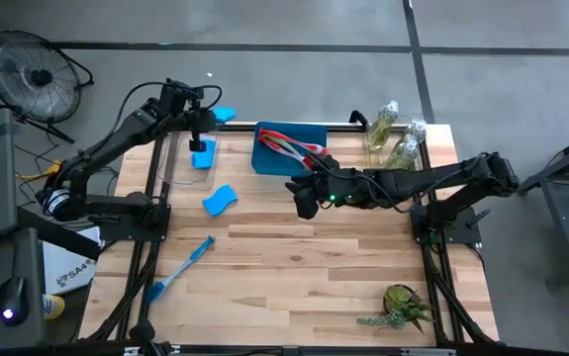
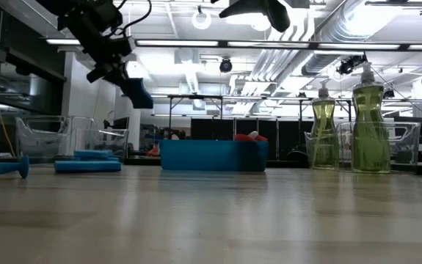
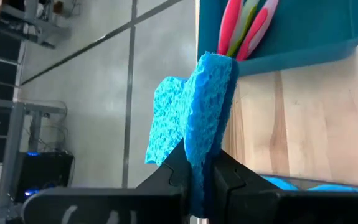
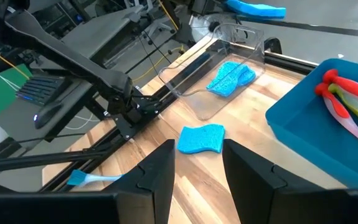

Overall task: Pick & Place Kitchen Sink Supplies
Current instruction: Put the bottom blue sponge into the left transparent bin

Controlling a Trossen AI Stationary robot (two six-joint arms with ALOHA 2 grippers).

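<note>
Left gripper (image 3: 200,177), raised above the clear plastic bin (image 1: 203,156) near the desk's (image 1: 294,267) far left corner; jaws pinched on a small blue rectangular sponge (image 3: 197,112). A second sponge (image 1: 203,157) lies inside the bin, a third (image 1: 220,201) on the desk just beside it. Right gripper (image 4: 197,171), jaws partly apart and empty, hovers near the blue rectangular tray (image 1: 269,156) holding pink-red and yellow-green dish brushes (image 1: 289,146). A blue long-handled brush (image 1: 180,269) lies toward the near left edge. Clear bottles of yellow-green liquid (image 1: 393,133) stand at the far right corner.
</note>
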